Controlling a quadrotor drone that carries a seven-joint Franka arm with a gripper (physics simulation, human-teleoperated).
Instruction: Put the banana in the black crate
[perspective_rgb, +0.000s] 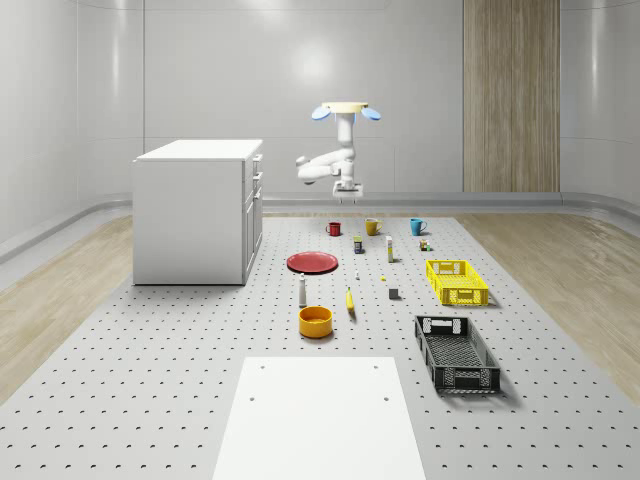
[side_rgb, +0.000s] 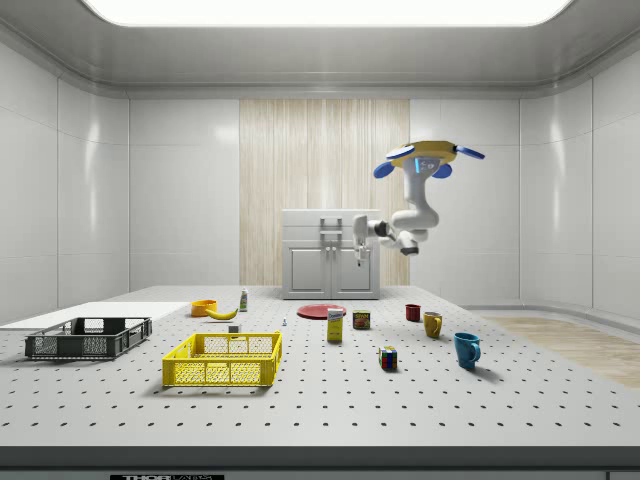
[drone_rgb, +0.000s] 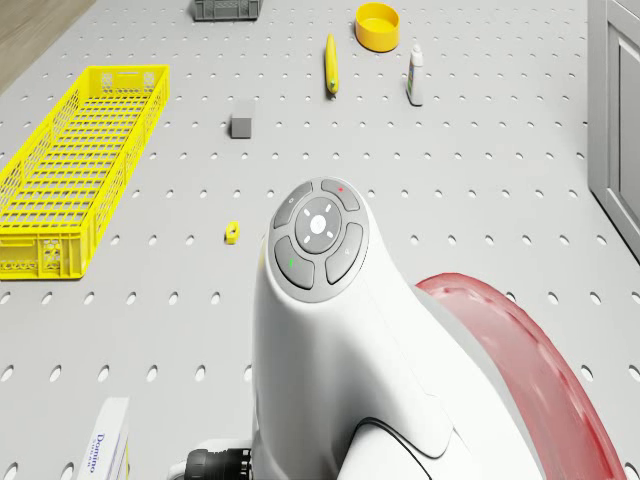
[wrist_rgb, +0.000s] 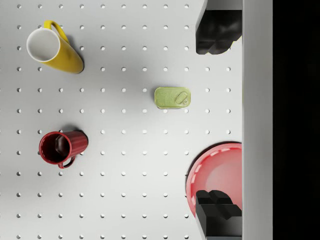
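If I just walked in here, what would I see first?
Probably the drone hovering high above the mugs end of the table, its white arm dangling the gripper with jaws open. Then the bright yellow crate beside the black crate, and the little banana lying next to the orange bowl.

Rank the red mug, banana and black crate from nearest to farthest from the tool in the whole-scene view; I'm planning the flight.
1. Red mug, on the floor just under the tool.
2. Banana, mid-floor beside the orange bowl.
3. Black crate, toward the view's lower right.
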